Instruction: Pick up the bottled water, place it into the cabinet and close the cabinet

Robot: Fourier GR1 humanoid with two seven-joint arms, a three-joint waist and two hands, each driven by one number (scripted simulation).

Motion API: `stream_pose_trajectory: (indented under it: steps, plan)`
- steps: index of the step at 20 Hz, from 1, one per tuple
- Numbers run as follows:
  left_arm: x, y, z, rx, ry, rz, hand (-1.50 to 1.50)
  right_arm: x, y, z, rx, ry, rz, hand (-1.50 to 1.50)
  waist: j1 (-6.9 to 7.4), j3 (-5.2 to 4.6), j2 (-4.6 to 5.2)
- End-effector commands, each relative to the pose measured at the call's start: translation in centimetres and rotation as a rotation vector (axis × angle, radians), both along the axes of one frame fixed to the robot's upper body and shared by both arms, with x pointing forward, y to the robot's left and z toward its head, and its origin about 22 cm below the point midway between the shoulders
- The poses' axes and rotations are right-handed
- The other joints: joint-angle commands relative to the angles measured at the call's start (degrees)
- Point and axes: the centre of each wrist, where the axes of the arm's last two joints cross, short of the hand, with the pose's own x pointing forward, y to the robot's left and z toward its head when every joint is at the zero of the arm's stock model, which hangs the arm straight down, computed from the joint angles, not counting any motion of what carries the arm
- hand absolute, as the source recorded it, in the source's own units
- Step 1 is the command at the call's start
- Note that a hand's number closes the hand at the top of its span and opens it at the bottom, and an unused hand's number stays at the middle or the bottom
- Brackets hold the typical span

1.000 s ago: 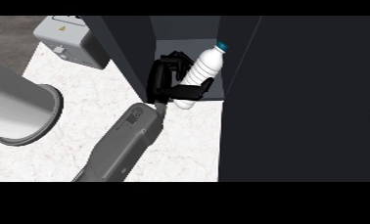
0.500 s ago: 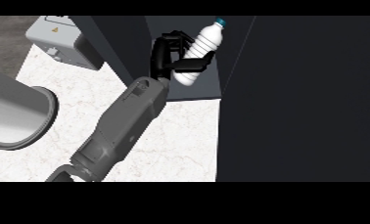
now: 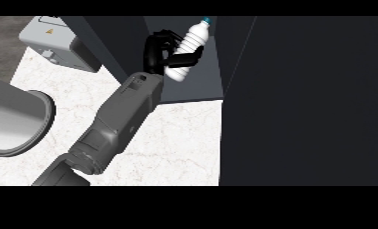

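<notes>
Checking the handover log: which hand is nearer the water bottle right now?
Only one hand shows, curled round the water bottle and holding it at the open cabinet. Its forearm enters from the lower left, which suggests the left. The other hand is out of view.
</notes>
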Motion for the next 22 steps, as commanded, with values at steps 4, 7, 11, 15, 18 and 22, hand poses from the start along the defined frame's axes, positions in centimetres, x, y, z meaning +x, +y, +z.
stream_pose_trajectory:
  steps: [4, 7, 11, 15, 18, 22]
  plan:
    - [-0.1, 0.6, -1.2, 0.009, 0.001, 0.06, 1.5, -0.3, -0.1, 1.4, 0.074, -0.038, 0.044, -1.5, -0.77, -0.04, 0.35]
    - [1.3, 2.6, 0.7, 0.129, -0.054, 0.101, -1.5, -0.4, -0.2, 0.9, 0.072, -0.026, 0.042, -1.5, -1.47, -0.01, 0.64]
    - [1.8, 3.8, 1.2, 0.19, -0.089, 0.122, -1.5, -0.2, -0.4, -0.2, 0.047, -0.034, 0.049, -1.5, -1.68, 0.0, 0.51]
    - [1.5, 2.1, 0.9, 0.215, -0.101, 0.141, -1.5, -0.2, -0.4, 0.7, 0.065, -0.034, 0.054, -1.5, -1.64, -0.05, 0.88]
    - [1.9, 1.0, 2.1, 0.141, -0.11, 0.098, -1.5, -0.1, 0.0, 0.1, 0.054, -0.013, 0.07, -1.5, -2.09, -0.1, 1.02]
    - [2.5, 1.1, 3.7, 0.046, -0.193, -0.03, -1.5, -0.6, -0.5, 1.0, 0.048, -0.018, 0.082, -1.5, -1.55, -0.12, 0.61]
